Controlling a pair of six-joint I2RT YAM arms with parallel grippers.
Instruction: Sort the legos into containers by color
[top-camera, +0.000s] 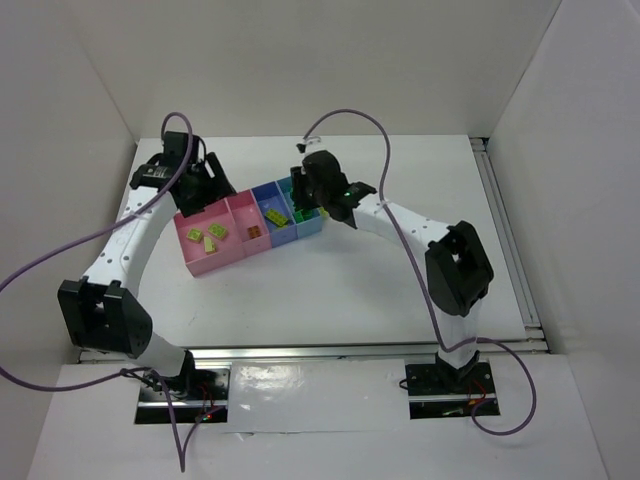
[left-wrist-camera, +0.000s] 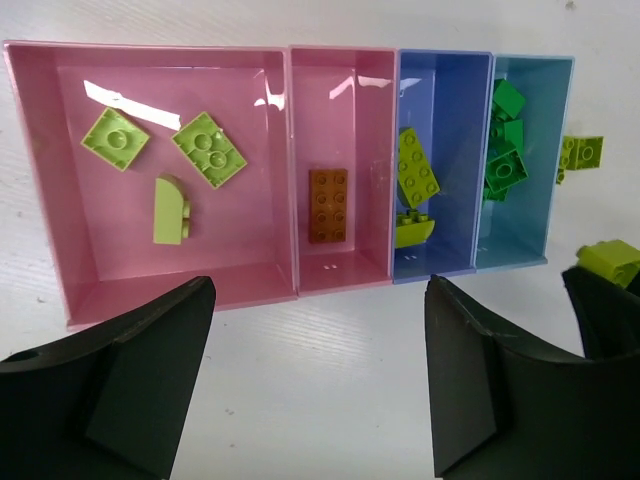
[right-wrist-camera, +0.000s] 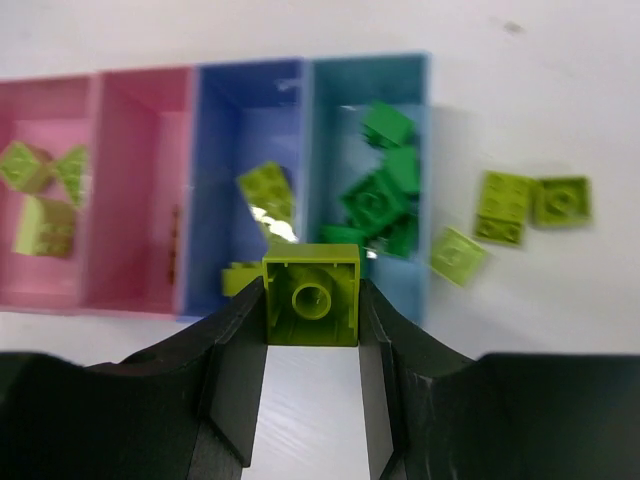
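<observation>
The left gripper hangs wide open and empty toward the far left corner of the table. It is by the pink end of the containers, which lie near the table's middle.

- **wide pink bin**: three yellow-green legos
- **narrow pink bin**: one brown brick
- **darker blue bin**: two yellow-green ones
- **light blue bin**: a heap of dark green bricks

Three loose bricks lie just beside it, toward the right edge. The right gripper is clamped on a yellow-green brick over the end of the blue bins.
</observation>
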